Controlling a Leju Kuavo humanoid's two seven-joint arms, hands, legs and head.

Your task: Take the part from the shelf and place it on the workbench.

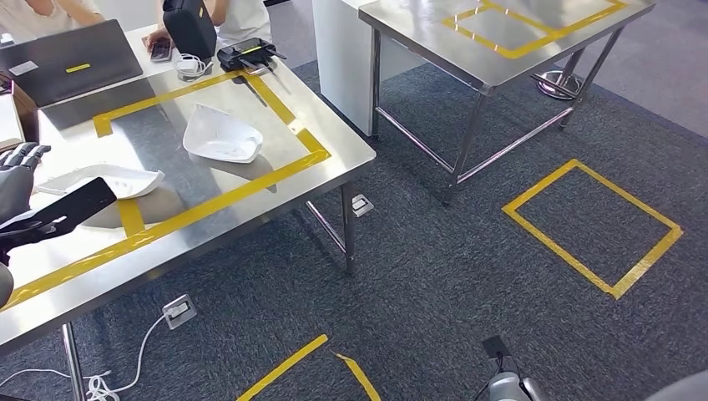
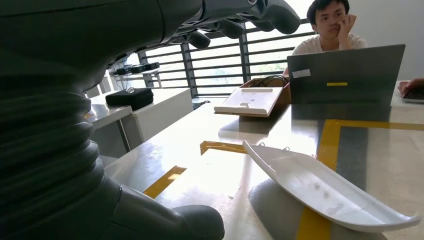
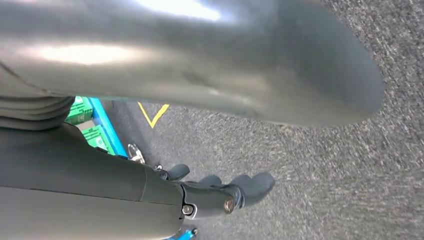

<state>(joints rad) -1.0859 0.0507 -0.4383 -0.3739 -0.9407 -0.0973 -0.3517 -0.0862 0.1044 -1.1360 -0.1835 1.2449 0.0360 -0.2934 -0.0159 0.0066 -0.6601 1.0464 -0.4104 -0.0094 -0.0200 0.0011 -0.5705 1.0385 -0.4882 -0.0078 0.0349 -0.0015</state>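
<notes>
Two white parts lay on the workbench [image 1: 334, 146]. One part [image 1: 221, 135] sat inside the yellow tape rectangle [image 1: 305, 134]; the other, a long shallow white part [image 1: 108, 178], lay nearer the robot, across the tape line at the near left. In the left wrist view that nearer part [image 2: 325, 192] rested on the steel surface, one long edge raised, with nothing touching it.

The left hand [image 1: 18, 171] hovered at the bench's left edge, just beside the nearer part but apart from it. Its fingers [image 2: 235, 20] were spread and held nothing. The right hand [image 3: 225, 192] hung down by the carpeted floor [image 3: 350, 165], fingers loosely extended and gripping nothing.

By my reading, the placing step was about done, with the part set down and let go. The main risk from here was the left hand clipping the raised edge as it pulled away, since the two sat so close; that could slide the part further off the tape or toward the bench edge. The part also rested on a curved underside and might rock if nudged. A laptop [image 1: 71, 60] and a person's hand [image 1: 154, 38] at the far side of the bench were well apart from it.
</notes>
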